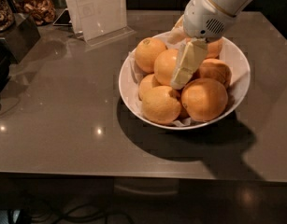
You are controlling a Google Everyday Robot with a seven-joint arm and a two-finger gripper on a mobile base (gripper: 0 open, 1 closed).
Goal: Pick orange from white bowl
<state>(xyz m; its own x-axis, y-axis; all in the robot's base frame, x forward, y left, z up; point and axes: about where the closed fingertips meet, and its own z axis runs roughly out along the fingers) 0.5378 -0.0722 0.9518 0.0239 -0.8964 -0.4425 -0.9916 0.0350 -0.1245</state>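
One gripper (181,77) rests against the orange (164,65) in the white bowl (237,62).

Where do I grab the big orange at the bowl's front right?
Probably grip the front-right orange across its widest part, from above: its top is bare, while neighbours and the white bowl crowd its sides. The pincer is over the pile's middle.

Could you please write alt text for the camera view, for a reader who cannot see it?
A white robot arm's claw reaches among oranges piled in a white bowl on a brown table. A clear sign holder stands behind.
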